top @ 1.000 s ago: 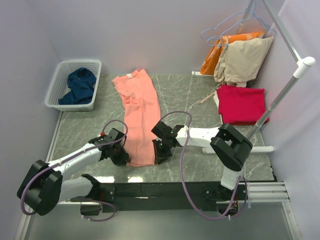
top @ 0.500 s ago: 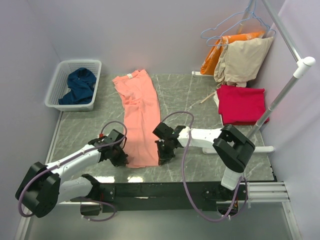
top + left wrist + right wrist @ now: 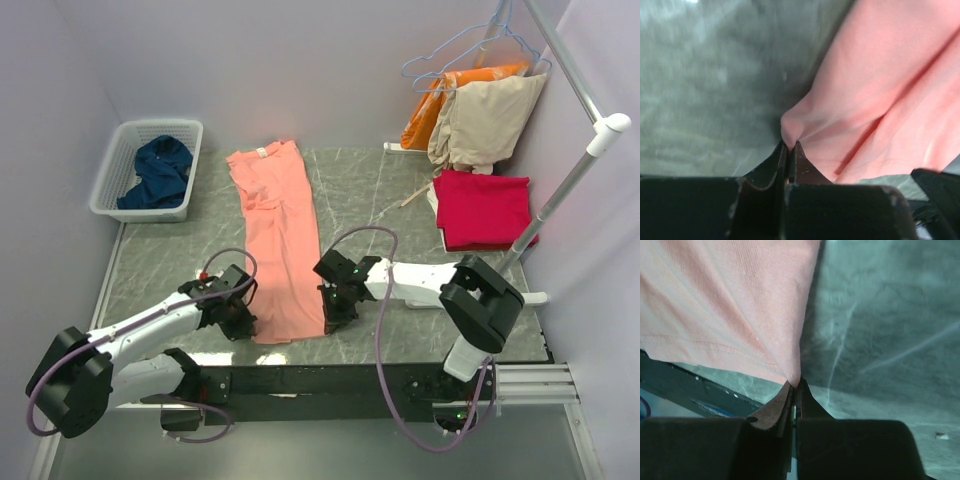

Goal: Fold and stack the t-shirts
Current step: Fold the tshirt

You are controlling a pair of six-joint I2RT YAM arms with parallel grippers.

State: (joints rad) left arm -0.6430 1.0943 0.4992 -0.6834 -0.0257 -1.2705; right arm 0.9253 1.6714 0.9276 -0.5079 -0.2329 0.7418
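Observation:
The salmon-pink t-shirt (image 3: 280, 240) lies as a long folded strip on the marble table, its white neck label at the far end. My left gripper (image 3: 243, 322) is shut on its near left hem corner, seen in the left wrist view (image 3: 790, 142). My right gripper (image 3: 332, 312) is shut on the near right hem corner, seen in the right wrist view (image 3: 796, 384). The crimson-red t-shirt (image 3: 483, 208) lies folded at the right. The navy-blue t-shirt (image 3: 158, 172) is crumpled in the basket.
A white mesh basket (image 3: 112, 175) stands at the far left. Orange and beige garments (image 3: 480, 115) hang on a rack at the far right, and its white pole (image 3: 560, 195) slants across the right side. The table's dark front edge (image 3: 330, 380) is just below the hem.
Both grippers have pulled the pink shirt's near hem toward the front edge and slightly right. The strip has straightened and lengthened.

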